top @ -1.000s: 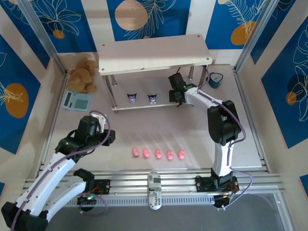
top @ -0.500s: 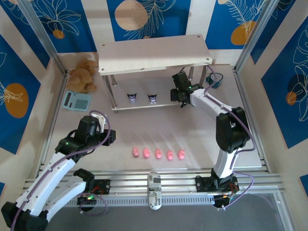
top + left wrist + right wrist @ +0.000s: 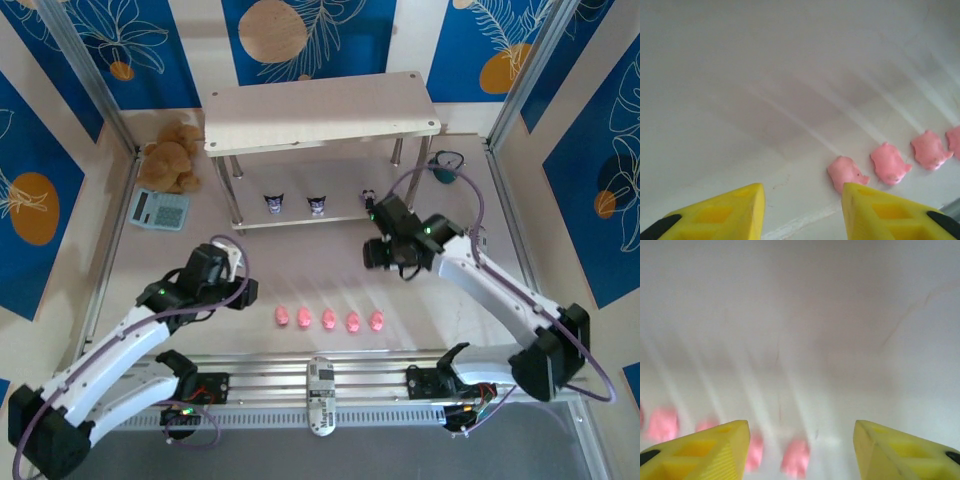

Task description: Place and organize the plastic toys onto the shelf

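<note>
Several pink pig toys (image 3: 329, 320) lie in a row on the table near the front. Three dark figurines with white faces (image 3: 317, 204) stand on the lower board of the wood-grain shelf (image 3: 320, 115); the rightmost one (image 3: 368, 198) is at the board's right end. My left gripper (image 3: 244, 291) hovers just left of the pig row, open and empty; in its wrist view (image 3: 802, 192) the nearest pig (image 3: 847, 172) lies by the right finger. My right gripper (image 3: 380, 258) hangs above the row's right end, open and empty, with blurred pigs (image 3: 796, 457) below in its wrist view (image 3: 800, 427).
A brown teddy bear (image 3: 172, 155) and a grey calculator (image 3: 160, 208) sit at the back left. A teal clock (image 3: 445, 165) stands right of the shelf. A white device (image 3: 320, 395) rests on the front rail. Patterned walls close in the sides.
My right arm has drawn back from the lower shelf toward the pig row, leaving a third dark figurine on the board. My left gripper has moved right, closer to the pigs.
</note>
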Available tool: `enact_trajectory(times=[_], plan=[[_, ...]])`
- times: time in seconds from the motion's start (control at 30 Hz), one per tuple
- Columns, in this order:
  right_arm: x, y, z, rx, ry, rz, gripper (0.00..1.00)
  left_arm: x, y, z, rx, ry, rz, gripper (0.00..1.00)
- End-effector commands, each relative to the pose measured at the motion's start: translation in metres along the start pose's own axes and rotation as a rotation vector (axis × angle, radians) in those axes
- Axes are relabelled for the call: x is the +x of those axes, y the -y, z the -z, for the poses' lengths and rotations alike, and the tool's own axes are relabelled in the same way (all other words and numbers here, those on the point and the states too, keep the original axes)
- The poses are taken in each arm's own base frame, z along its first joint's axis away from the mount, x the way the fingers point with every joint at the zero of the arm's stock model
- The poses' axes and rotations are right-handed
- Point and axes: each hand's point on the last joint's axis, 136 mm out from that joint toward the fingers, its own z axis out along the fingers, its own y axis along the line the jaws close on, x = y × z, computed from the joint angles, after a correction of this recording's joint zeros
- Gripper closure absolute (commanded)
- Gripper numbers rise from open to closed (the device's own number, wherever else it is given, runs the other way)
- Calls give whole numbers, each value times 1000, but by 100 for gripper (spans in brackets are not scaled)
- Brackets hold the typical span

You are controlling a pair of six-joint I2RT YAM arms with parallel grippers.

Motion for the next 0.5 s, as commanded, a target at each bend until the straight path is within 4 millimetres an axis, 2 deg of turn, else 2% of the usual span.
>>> enact_trajectory(times=[0.0,0.07,0.2,0.3,0.47], plan=[[81,4,-5,43,-246,-99,42,-3,3,-7,-13,10,-2,55],[107,2,-10,53,-301,-118,42,-6,4,-6,-11,26,3,54],[137,1,-22,81,-370,-154,42,-12,5,2,-16,46,-1,54],[144,2,-30,87,-385,-181,42,-12,5,7,-19,49,-7,54],[141,-4,-44,61,-393,-198,45,-12,4,8,-24,43,-17,54]])
